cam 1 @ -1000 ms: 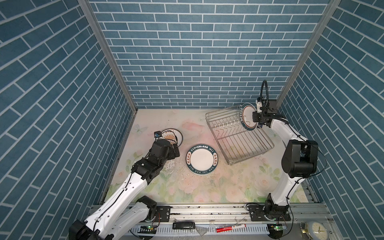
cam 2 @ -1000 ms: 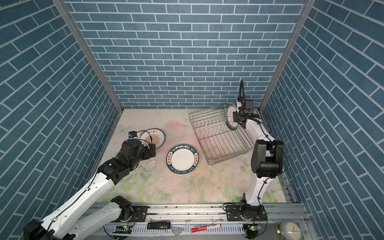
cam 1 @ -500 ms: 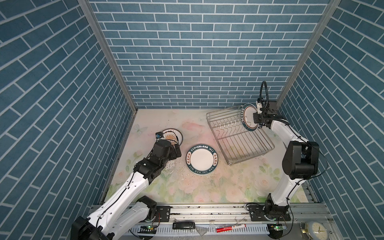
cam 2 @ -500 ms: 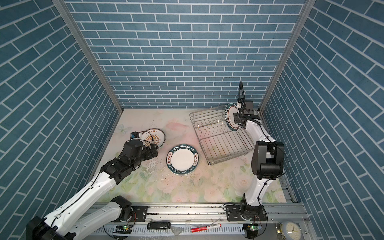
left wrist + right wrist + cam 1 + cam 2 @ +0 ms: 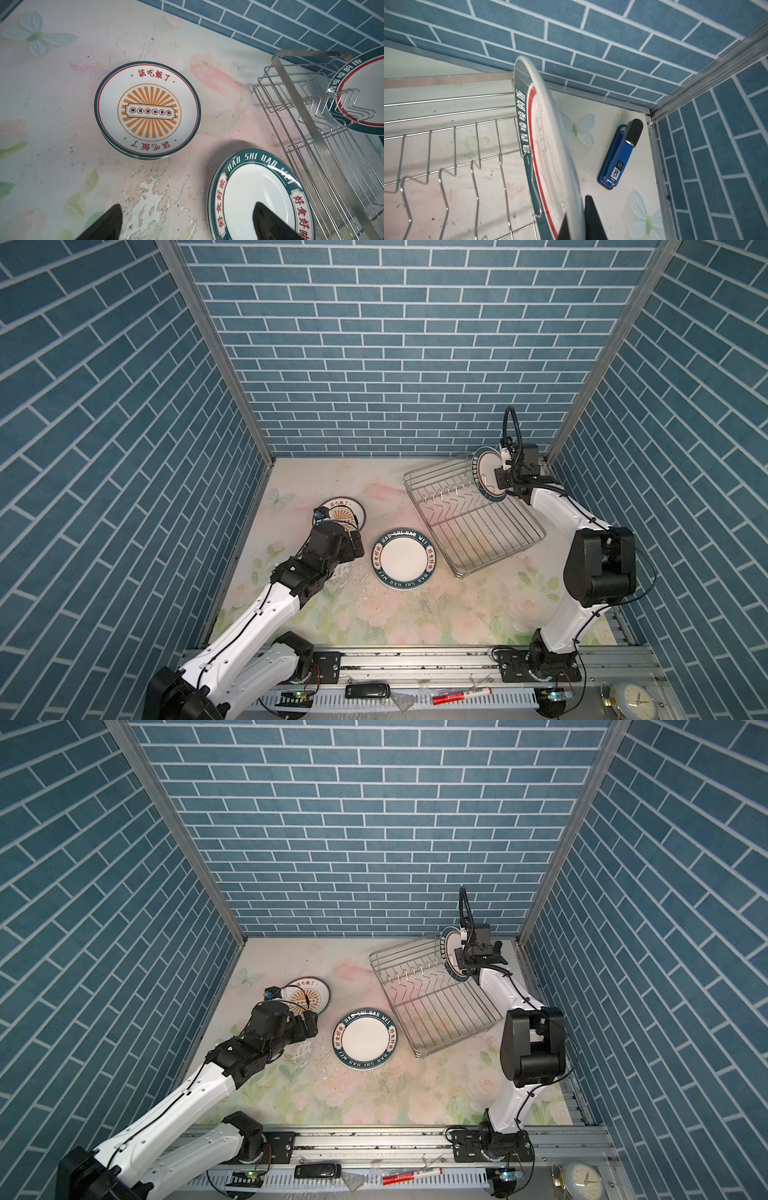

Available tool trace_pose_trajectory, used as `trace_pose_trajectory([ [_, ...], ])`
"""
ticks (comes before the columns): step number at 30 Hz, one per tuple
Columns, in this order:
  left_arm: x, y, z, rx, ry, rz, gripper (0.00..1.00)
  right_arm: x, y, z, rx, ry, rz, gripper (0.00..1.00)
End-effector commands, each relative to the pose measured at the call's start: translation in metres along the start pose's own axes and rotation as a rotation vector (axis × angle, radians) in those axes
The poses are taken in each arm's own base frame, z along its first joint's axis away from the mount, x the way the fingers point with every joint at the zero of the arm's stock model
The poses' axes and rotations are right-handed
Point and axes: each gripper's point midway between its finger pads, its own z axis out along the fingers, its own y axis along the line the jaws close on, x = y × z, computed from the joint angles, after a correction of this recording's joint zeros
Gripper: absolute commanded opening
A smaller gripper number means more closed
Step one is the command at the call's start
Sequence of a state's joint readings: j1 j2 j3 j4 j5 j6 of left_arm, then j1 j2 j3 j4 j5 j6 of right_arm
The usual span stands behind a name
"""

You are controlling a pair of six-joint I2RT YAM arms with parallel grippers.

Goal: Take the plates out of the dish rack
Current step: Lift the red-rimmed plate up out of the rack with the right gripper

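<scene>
My right end effector (image 5: 578, 226) is clenched on the rim of the one plate (image 5: 482, 472) left in the dish rack (image 5: 473, 526). That plate stands on edge at the rack's far end, close to the back wall. Its printed face is turned down the row of prongs (image 5: 478, 145), and a wire loop crosses in front of its lower half. The grip is on the edge, so the disc's plane runs straight on from my fingers. As I judge it, the way out is upward within that plane, not sideways across the wires. I cannot tell whether its bottom edge has already cleared them.

My right arm is the nearer one by far. My left end effector (image 5: 187, 218) is released, jaws spread wide, and hangs over the surface (image 5: 374, 489) well apart from the rack. It sits between the two unloaded piles.

The count:
- Dish rack: one.
- Plates in the rack: one, with a teal lettered band and a red ring.
- Piles on the surface: two. One is topped by the orange sunburst plate (image 5: 148, 110) and the other by the teal-banded plate (image 5: 249, 182).
- Plates in each pile: stacked rims show beneath both tops, but I cannot number them.
- Other items: one blue stapler (image 5: 620, 155) behind the rack (not my business).
</scene>
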State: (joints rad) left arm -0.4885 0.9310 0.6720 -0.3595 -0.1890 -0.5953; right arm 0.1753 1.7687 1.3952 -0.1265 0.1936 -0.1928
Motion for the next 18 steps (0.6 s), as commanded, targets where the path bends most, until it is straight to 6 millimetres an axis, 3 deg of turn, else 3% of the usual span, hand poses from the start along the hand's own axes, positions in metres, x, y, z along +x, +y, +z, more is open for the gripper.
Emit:
trace_pose_trajectory([
  [1, 0.003, 0.001, 0.003, -0.001, 0.004, -0.008, 0.99, -0.037, -0.01, -0.02, 0.063, -0.141, -0.018, 0.0],
  [8, 0.004, 0.002, 0.004, -0.002, 0.005, -0.008, 0.98, -0.05, -0.022, -0.03, 0.161, -0.197, -0.041, 0.0],
  [18, 0.008, -0.013, 0.009, 0.058, 0.051, 0.014, 0.98, -0.069, -0.035, -0.055, 0.241, -0.297, -0.029, 0.0],
])
